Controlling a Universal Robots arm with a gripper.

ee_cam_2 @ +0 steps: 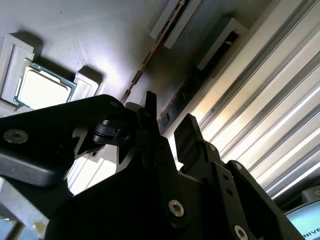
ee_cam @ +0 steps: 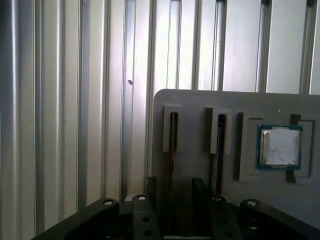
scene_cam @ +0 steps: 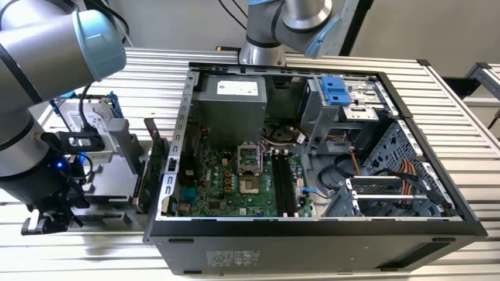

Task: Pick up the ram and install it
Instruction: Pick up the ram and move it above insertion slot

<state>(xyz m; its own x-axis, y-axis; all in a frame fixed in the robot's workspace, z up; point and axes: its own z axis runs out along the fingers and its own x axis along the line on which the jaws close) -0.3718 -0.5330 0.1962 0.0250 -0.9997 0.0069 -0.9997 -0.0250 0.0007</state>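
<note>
The ram (ee_cam: 173, 142) stands on edge as a thin stick in a slot of a grey holder (ee_cam: 192, 107). In the second wrist view the ram (ee_cam_2: 150, 56) is a thin brown line. My gripper (ee_cam: 172, 194) is open, one finger on each side of that stick's line and close above the holder. Whether the fingers (ee_cam: 149, 197) touch it I cannot tell. The second wrist view shows a clear gap between the two black fingers of my gripper (ee_cam_2: 167, 125). My arm (scene_cam: 31, 170) hangs over the holder (scene_cam: 105, 175) at the exterior view's left. Black memory slots (scene_cam: 283, 186) lie on the motherboard.
A second stick (ee_cam: 220, 142) stands in a neighbouring slot, and a processor chip (ee_cam: 280, 146) lies in a recess beside it. An open computer case (scene_cam: 312, 231) stands on the slatted metal table (scene_cam: 70, 257), beside the holder. A second arm's base (scene_cam: 270, 35) rises behind the case.
</note>
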